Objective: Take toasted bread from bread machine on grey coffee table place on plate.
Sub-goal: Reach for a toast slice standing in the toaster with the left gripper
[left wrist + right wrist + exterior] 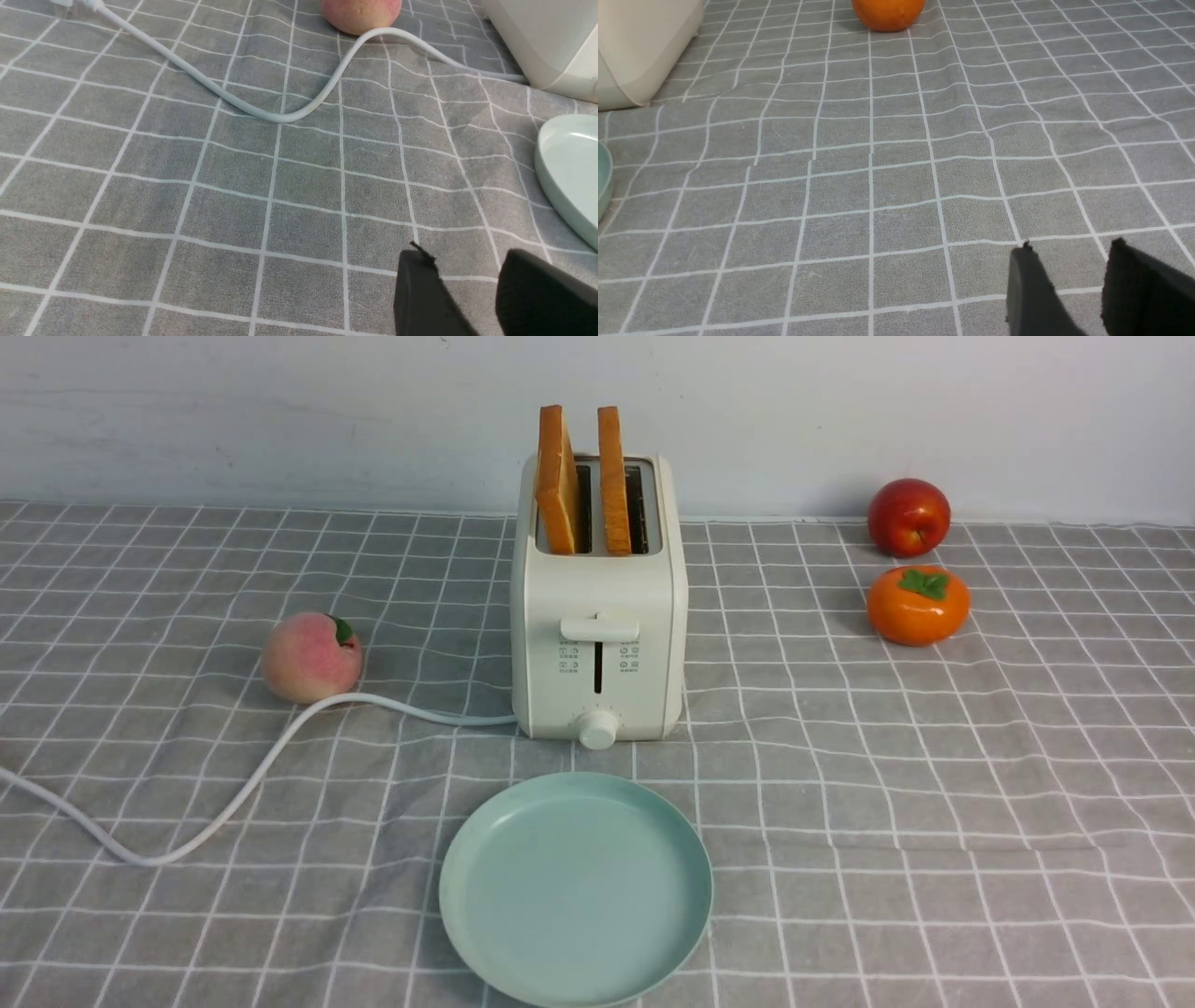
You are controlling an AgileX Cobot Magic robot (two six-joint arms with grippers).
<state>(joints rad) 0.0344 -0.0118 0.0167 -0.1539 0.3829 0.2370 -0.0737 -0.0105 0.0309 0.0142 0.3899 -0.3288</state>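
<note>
1. Two slices of toasted bread (557, 481) stand upright in the bread machine (597, 607), one in each slot. Their upper parts rise above its top, and we see them edge-on, side by side and apart.
2. We find the bread machine on the grey coffee table (934, 756), towards the back wall. Its lever (599, 627) sits at the top of its track and its round knob (597, 728) faces us.
3. We see the plate (457, 896) lying flat on the cloth just in front of the bread machine, a narrow strip of cloth between them.
4. One white cord (252, 775) leaves the machine's left side, curves just beside a peach (310, 658) and trails off to the left edge.
5. On the right, well apart from the machine, we count an apple (908, 516) and, nearer us, a persimmon (918, 605).
6. Our left gripper (467, 261) hangs over bare cloth near the plate's left rim. Its black fingers are parted, with cloth showing between them, and they hold nothing.
7. Our right gripper (1071, 252) hangs over bare cloth to the right of the plate. Its fingers are likewise parted and hold nothing.
</note>
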